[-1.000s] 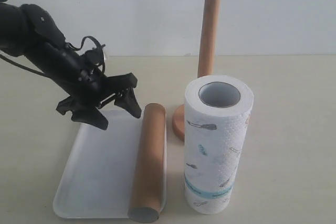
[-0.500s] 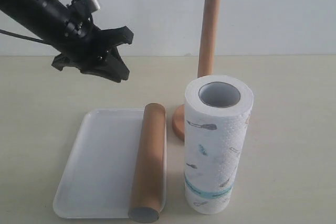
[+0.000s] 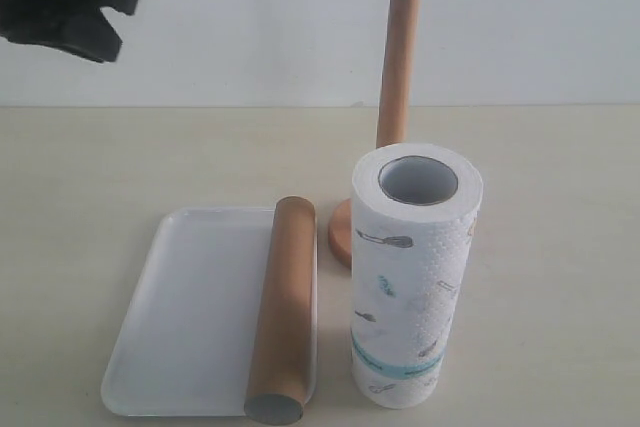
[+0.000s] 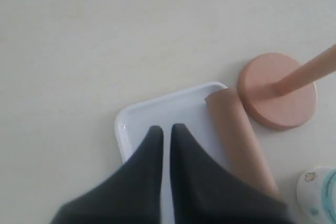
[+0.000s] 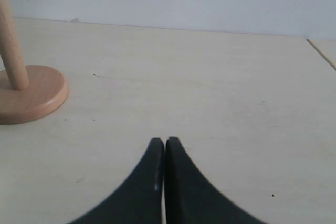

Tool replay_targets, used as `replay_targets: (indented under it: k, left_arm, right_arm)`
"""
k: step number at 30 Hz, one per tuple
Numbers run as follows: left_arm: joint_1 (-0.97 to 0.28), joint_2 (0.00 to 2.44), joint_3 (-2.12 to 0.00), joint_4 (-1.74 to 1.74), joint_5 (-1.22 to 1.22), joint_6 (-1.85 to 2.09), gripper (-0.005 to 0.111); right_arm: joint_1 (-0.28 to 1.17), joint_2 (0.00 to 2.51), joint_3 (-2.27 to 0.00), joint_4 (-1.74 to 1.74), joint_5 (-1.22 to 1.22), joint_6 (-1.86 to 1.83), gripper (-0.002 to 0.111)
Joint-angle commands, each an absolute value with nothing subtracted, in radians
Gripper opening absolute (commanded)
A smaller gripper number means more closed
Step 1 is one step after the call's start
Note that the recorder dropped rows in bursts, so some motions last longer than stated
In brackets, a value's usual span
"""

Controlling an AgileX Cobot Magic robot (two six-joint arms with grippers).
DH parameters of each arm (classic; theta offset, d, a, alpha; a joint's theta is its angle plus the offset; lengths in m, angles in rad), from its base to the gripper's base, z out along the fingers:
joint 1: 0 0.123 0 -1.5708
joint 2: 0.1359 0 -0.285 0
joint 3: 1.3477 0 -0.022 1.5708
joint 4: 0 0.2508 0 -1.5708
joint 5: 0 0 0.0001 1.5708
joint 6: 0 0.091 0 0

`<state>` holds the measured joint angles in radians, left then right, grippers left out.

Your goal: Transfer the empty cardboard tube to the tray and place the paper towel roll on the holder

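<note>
The empty cardboard tube (image 3: pixel 285 307) lies lengthwise along the right side of the white tray (image 3: pixel 190 317); the left wrist view shows the tube (image 4: pixel 236 135) and the tray (image 4: pixel 157 111) too. The paper towel roll (image 3: pixel 415 277) stands upright on the table, right of the tube and in front of the wooden holder (image 3: pixel 398 57), whose post is bare. My left gripper (image 3: pixel 115 17) hangs high at the far left, well above the tray, its fingers (image 4: pixel 167 129) nearly together and holding nothing. My right gripper (image 5: pixel 165 141) is shut and empty over bare table, right of the holder's base (image 5: pixel 29 95). It does not show in the exterior view.
The light tabletop (image 3: pixel 560 247) stretches to a pale wall at the back. A table edge or seam (image 5: pixel 321 53) runs at the far right of the right wrist view. The holder's disc base (image 4: pixel 278 98) almost touches the tray's far corner.
My left arm has lifted and pulled back up to the left, away from the tray. The tube, roll and holder have stayed where they were.
</note>
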<state>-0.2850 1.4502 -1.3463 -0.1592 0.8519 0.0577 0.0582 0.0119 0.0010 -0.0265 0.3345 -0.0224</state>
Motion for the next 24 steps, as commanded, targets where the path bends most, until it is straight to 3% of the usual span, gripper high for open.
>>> replay_targets:
  k: [1,12,24]
  left_arm:
    - [-0.28,1.268,-1.206,-0.131,0.752,0.016,0.004]
    - [-0.278,0.837,-0.829,-0.133,0.544,-0.008,0.004]
    - [-0.278,0.526,-0.548,-0.105,0.317,-0.008,0.004]
  right_arm:
    - [0.051,0.012,0.0,-0.032,0.332,-0.022,0.0]
    - [0.051,0.012,0.0,-0.032,0.331,-0.022,0.0]
    - [0.051,0.012,0.0,-0.032,0.331,-0.022,0.0]
